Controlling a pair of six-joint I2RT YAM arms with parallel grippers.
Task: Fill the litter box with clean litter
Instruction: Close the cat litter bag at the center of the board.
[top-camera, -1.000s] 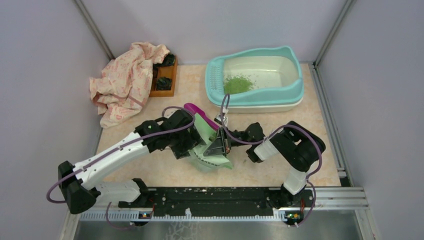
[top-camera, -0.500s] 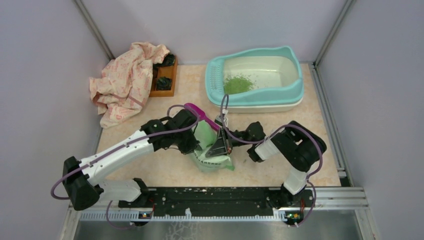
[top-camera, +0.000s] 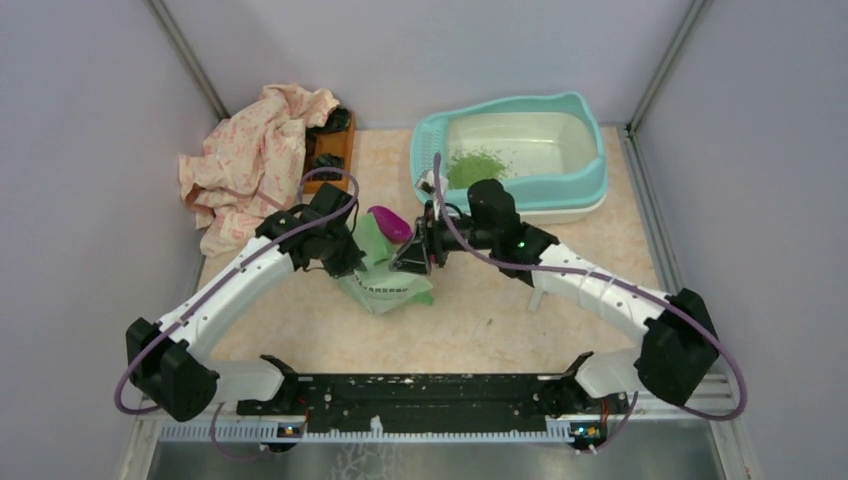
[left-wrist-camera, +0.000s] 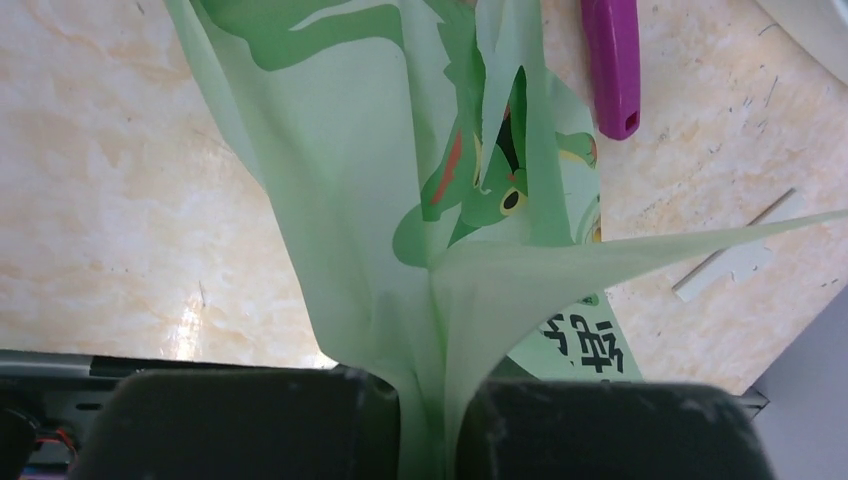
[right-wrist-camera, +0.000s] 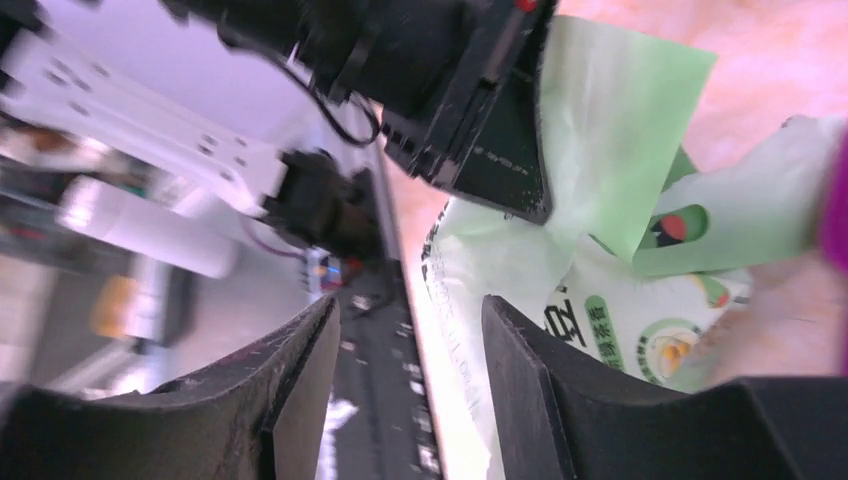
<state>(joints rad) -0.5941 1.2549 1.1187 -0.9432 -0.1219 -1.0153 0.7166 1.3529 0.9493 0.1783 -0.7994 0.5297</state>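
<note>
Within the last second both arms have reached away from the near edge, and the litter bag (left-wrist-camera: 370, 180) has travelled with them. It now sits at mid-bench, closer to the far edge but further left, no nearer the litter box (top-camera: 597, 165). I read that as you still positioning the bag, and its mouth is not yet over the basin.

Your left gripper (left-wrist-camera: 430, 400) is clamped tight on a fold of the bag's film, which stretches taut away from the pads. Your right gripper (right-wrist-camera: 410, 310) has its fingers about half open. Nothing shows between them, and the bag lies just beside one finger.

The purple scoop (top-camera: 390, 222) lies on the bench at the bag's far side, between the two grippers.

The litter box stands along the far edge, toward the right corner. It holds only a small pile of green litter (top-camera: 475, 167) at its left end, near the perforated ledge, and the rest of the cream basin is bare, so most of the filling remains. You cannot see inside the bag from any view.
</note>
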